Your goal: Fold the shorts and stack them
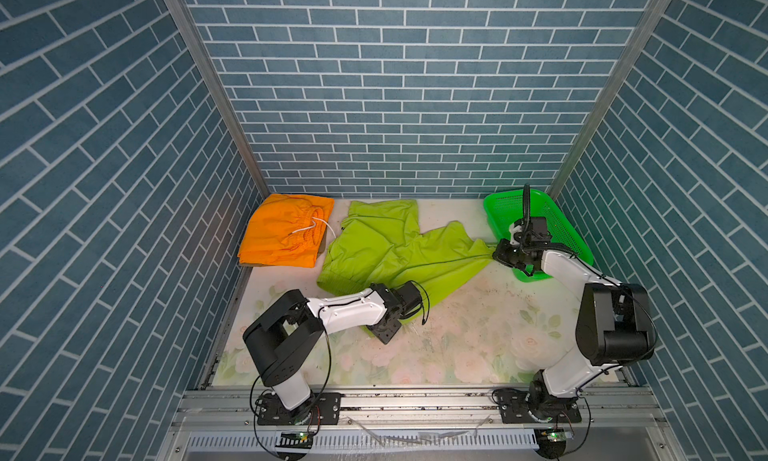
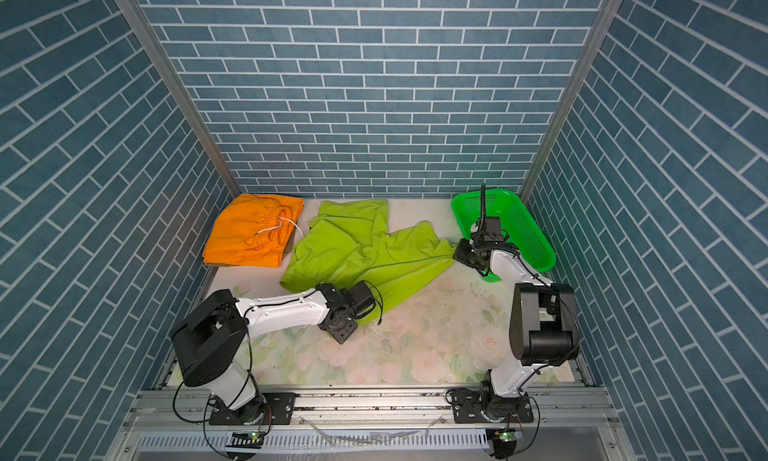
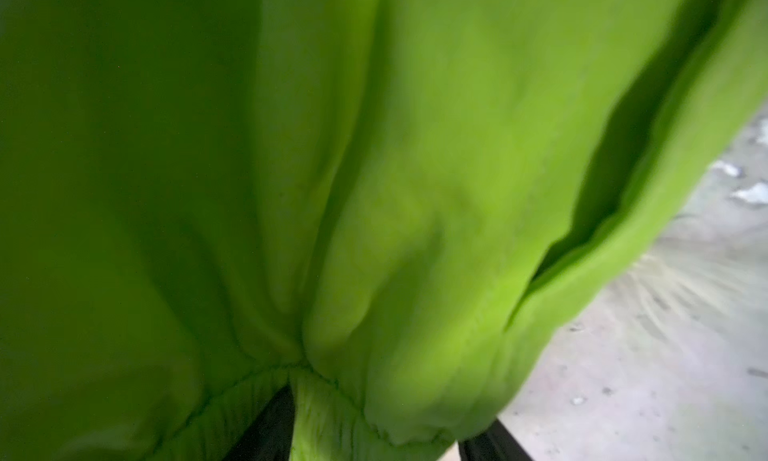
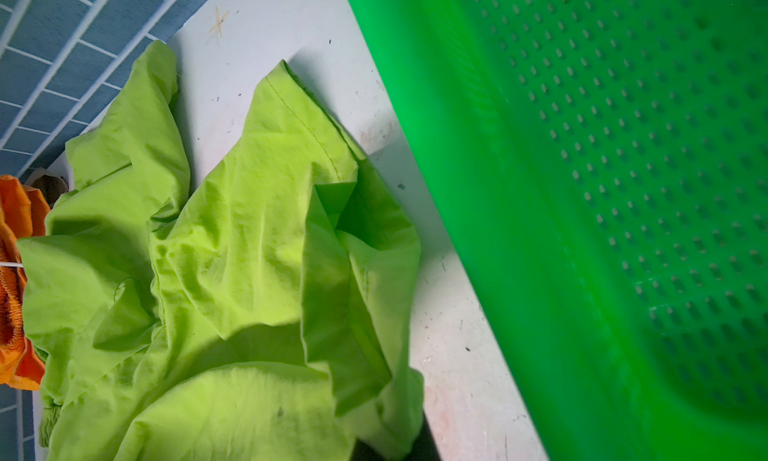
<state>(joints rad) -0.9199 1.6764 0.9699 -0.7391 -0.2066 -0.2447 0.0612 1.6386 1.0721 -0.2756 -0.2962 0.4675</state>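
Note:
The lime green shorts (image 1: pixel 386 247) (image 2: pixel 357 247) lie spread and wrinkled mid-table. My right gripper (image 1: pixel 496 253) (image 2: pixel 457 253) is shut on their right corner beside the basket; in the right wrist view the cloth (image 4: pixel 208 272) runs into the jaws (image 4: pixel 390 450). My left gripper (image 1: pixel 376 328) sits at the near edge of the shorts. In the left wrist view its dark fingers (image 3: pixel 266 430) straddle a bunched piece of the gathered waistband (image 3: pixel 353 417). The orange shorts (image 1: pixel 286 230) (image 2: pixel 253 230) lie folded at the back left, with a tan edge (image 1: pixel 254 265) showing beneath them.
A green perforated basket (image 1: pixel 557 230) (image 2: pixel 528 230) (image 4: pixel 623 189) stands at the back right, right behind my right gripper. Blue brick-patterned walls close in the back and both sides. The floral tabletop (image 1: pixel 478 334) stretches toward the front rail.

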